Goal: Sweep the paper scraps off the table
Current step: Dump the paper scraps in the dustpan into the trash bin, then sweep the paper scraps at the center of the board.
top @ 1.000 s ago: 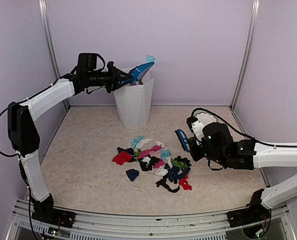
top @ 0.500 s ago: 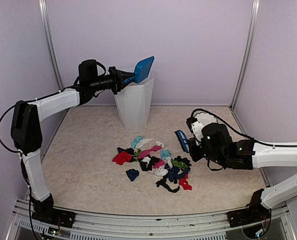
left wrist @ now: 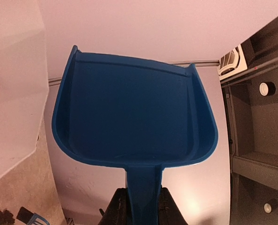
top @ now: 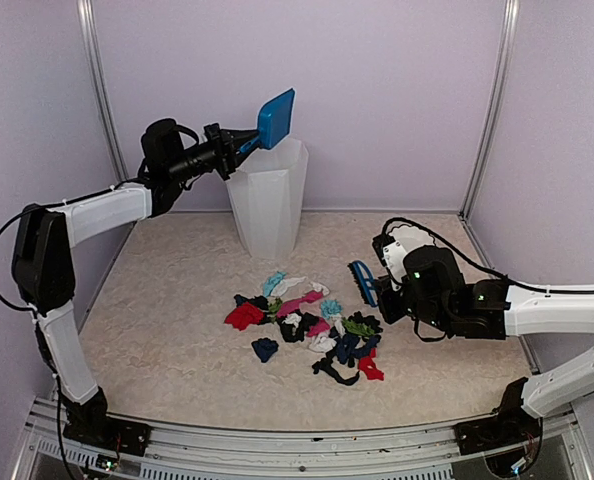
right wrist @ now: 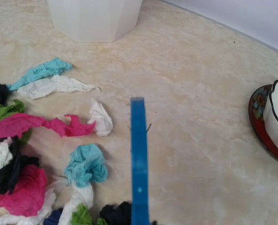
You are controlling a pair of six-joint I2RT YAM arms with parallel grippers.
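The paper scraps [top: 307, 325] lie in a loose pile of pink, red, black, teal, green and white bits on the beige table [top: 167, 320]; several show in the right wrist view [right wrist: 40, 154]. My left gripper [top: 239, 143] is shut on the handle of the blue dustpan [top: 276, 117], held tilted up above the white bin [top: 268, 195]; the pan [left wrist: 134, 115] looks empty. My right gripper [top: 389, 290] is shut on the blue brush [top: 364, 280], which stands just right of the pile; only its thin blue back [right wrist: 139, 173] shows in the wrist view.
The white bin stands at the back centre of the table. A white scalloped bowl on a red-rimmed plate [right wrist: 274, 122] sits to the right behind my right arm. Purple walls enclose the back and sides; a metal rail runs along the front.
My left gripper has lifted the dustpan from tipping into the bin's mouth to above the rim; the teal scrap on it is gone. The right arm and brush have not moved.
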